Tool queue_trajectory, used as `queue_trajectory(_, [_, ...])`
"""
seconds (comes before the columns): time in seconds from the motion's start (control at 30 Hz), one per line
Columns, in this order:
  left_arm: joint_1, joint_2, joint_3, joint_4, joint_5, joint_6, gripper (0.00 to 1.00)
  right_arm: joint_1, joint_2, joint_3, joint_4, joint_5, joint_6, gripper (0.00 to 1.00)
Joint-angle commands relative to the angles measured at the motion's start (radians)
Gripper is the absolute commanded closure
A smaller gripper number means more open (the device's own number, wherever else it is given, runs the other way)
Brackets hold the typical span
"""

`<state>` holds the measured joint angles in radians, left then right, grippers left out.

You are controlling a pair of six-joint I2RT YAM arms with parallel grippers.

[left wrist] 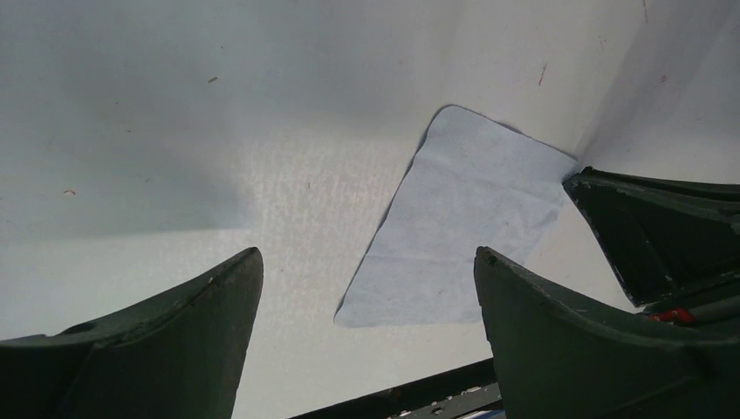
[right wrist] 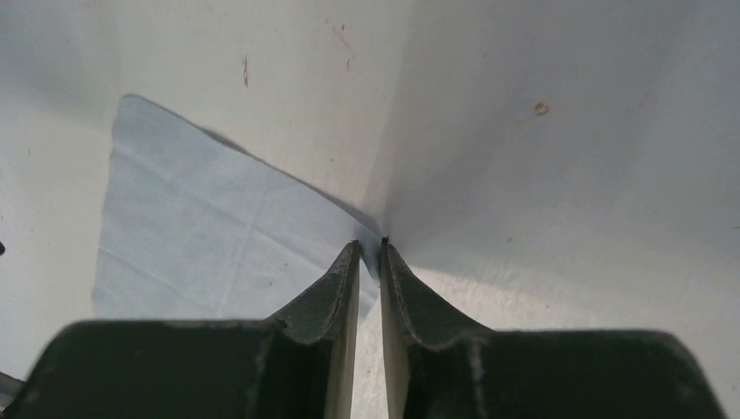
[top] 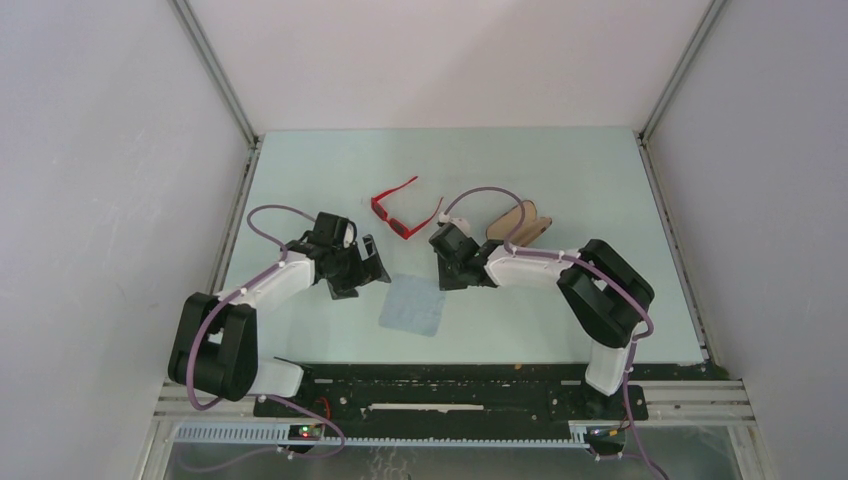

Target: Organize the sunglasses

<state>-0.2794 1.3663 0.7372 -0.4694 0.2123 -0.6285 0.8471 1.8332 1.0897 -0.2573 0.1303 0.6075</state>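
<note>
The red sunglasses lie unfolded on the table in the top view, behind and between both grippers, touched by neither. My left gripper is open and empty, low over the table just left of the pale blue cloth; its wrist view shows the cloth ahead of the fingers. My right gripper has its jaws almost together, tips down at the cloth's far right corner, with the corner of the cloth between the tips. The sunglasses are out of both wrist views.
A brown oblong case lies open behind my right forearm, right of the sunglasses. My right gripper's dark body shows at the right of the left wrist view. White walls close in the table on three sides.
</note>
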Motion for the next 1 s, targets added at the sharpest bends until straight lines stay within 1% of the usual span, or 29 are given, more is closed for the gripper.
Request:
queue_trajectory(0.0, [-0.006,-0.001,0.053,0.024,0.003,0.007,0.06,0.019,0.011,-0.03,-0.048,-0.006,-0.004,0.8])
queue_trajectory(0.1, [-0.007,0.0,0.054,0.026,0.004,0.008,0.06,0.018,0.007,-0.03,-0.048,-0.005,-0.003,0.87])
queue_trajectory(0.2, [-0.008,0.008,0.056,0.026,0.004,0.01,0.06,0.012,-0.003,-0.03,-0.048,0.003,-0.006,0.99])
queue_trajectory(0.23, [-0.01,0.011,0.057,0.028,0.005,0.01,0.05,0.009,-0.006,-0.03,-0.047,0.009,-0.009,1.0])
queue_trajectory(0.37, [-0.027,0.028,0.068,0.033,0.007,0.01,0.06,-0.022,-0.016,-0.03,-0.025,0.004,-0.067,1.0])
queue_trajectory(0.43, [-0.037,0.037,0.077,0.037,0.006,0.008,0.06,-0.047,-0.021,-0.03,0.007,-0.024,-0.131,1.0])
queue_trajectory(0.53, [-0.047,0.059,0.092,0.049,0.012,0.007,0.06,-0.078,-0.011,-0.021,0.054,-0.112,-0.247,1.0])
queue_trajectory(0.63, [-0.049,0.087,0.119,0.053,0.015,0.007,0.06,-0.095,0.022,0.019,0.043,-0.152,-0.331,1.0])
queue_trajectory(0.77, [-0.05,0.118,0.154,0.057,0.013,0.024,0.04,-0.112,0.055,0.05,0.038,-0.167,-0.389,1.0])
queue_trajectory(0.83, [-0.054,0.134,0.17,0.051,-0.008,0.037,0.05,-0.121,0.068,0.061,0.041,-0.152,-0.401,1.0])
queue_trajectory(0.97, [-0.087,0.133,0.176,0.057,-0.13,0.049,0.05,-0.137,0.077,0.075,0.048,-0.151,-0.447,1.0])
